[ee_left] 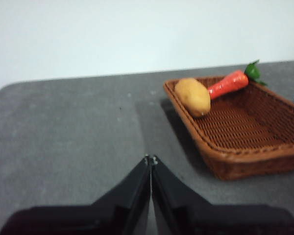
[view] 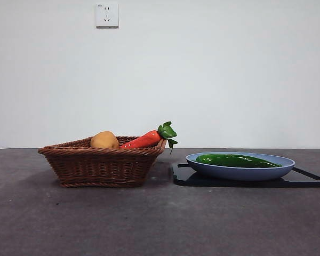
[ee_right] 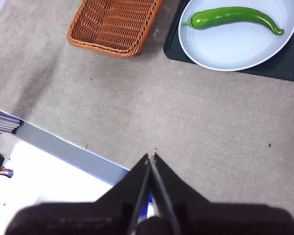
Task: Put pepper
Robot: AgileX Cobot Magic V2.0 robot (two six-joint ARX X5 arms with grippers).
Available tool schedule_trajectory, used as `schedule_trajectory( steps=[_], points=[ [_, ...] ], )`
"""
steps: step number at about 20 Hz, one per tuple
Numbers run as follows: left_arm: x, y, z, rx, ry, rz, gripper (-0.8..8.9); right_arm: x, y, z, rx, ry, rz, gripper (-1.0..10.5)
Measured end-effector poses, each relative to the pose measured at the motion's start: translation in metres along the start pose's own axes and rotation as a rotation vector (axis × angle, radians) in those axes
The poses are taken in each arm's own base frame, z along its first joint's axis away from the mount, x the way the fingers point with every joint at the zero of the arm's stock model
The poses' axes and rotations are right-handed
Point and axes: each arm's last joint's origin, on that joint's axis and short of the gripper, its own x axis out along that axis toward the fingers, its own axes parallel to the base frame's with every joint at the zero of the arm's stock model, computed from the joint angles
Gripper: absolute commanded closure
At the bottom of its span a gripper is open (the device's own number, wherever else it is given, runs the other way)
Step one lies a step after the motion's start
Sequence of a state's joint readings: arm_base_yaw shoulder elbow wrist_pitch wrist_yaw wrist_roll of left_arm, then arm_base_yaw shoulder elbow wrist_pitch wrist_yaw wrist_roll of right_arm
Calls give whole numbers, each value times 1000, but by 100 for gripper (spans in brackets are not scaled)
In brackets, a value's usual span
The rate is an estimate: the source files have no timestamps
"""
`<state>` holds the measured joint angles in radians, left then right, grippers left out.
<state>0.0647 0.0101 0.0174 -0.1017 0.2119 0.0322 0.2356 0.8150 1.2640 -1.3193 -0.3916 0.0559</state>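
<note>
- Pepper (view: 236,160) lying flat in the blue plate (view: 277,172), lengthwise across it, stem end toward the basket (view: 101,166); same pepper (ee_right: 232,16) clear in the right wrist view, curved, tip near the plate rim.
- Plate on a black board (view: 202,180), just beside the basket; basket holding a potato (view: 105,140) and a carrot (view: 144,140), much of its floor bare.
- Left tool (ee_left: 151,159) clenched, empty, hanging over bare counter (view: 160,224) beside the basket.
- Right tool (ee_right: 152,157) clenched too, empty, high above the counter and well apart from the plate.
- Judged step: nothing begun; reach and grasp first, probably by the right tool, nearer the plate side. Destination likely the basket, though not stated.
- To do well: open wide before descending; come straight down over the pepper's thick middle, jaws across its width, not along it.
- Glossy, rounded skin: likely to slip or roll, so close gently and centred.
- Keep jaw tips off the plate rim and floor; shallow dish could slide on the board.
- Lift clear of the rim before moving sideways; aim for the bare basket floor, away from the carrot.
</note>
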Motion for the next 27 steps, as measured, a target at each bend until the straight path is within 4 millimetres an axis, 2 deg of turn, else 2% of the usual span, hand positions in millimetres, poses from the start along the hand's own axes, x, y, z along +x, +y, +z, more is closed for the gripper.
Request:
schedule_trajectory(
  steps=[20,22,24,27],
  points=[
    [0,0,-3,-6,29,-3,805,0,0,1,-16,-11,-2,936],
    [0,0,-3,-6,29,-3,805,-4,-1,6,-49,-108,-29,936],
    [0,0,-3,-6,29,-3,805,-13,-2,8,-98,-309,-67,936],
    [0,0,-3,-6,29,-3,805,-17,-7,-7,-150,-573,-124,936]
  ],
)
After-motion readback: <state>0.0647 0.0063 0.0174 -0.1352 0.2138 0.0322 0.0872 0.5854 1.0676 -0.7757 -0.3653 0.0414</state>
